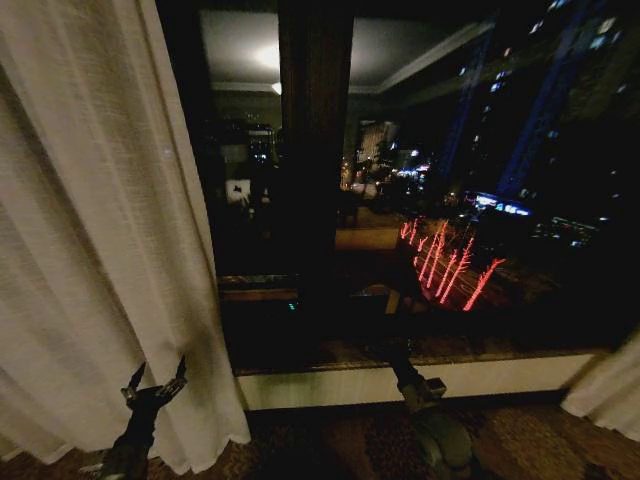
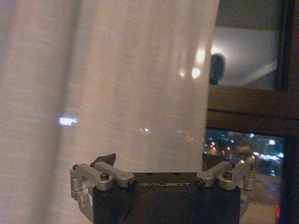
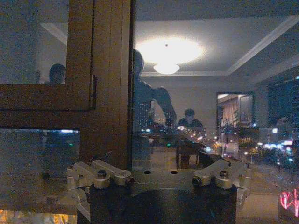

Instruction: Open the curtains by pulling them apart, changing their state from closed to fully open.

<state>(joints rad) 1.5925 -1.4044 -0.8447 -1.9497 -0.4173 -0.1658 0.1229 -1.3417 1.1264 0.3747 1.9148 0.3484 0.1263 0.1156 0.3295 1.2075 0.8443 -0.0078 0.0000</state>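
The left curtain (image 1: 90,230), sheer cream-white with soft pleats, hangs gathered over the left third of the head view. A second panel of the curtains (image 1: 608,398) shows at the lower right corner. Between them the dark window glass is bare. My left gripper (image 1: 155,384) stands open low in front of the left panel's inner edge, with nothing between its fingers. In the left wrist view the same gripper (image 2: 158,163) faces the curtain fabric (image 2: 117,84) close ahead. My right gripper (image 1: 402,368) is low by the window sill, and in its wrist view the right gripper (image 3: 159,164) is open facing the glass.
A dark wooden window post (image 1: 315,150) runs up the middle of the glass, and also shows as the brown frame (image 3: 110,84). A pale sill (image 1: 330,385) runs below the window. Patterned carpet (image 1: 330,445) lies under both arms. City lights and room reflections show in the glass.
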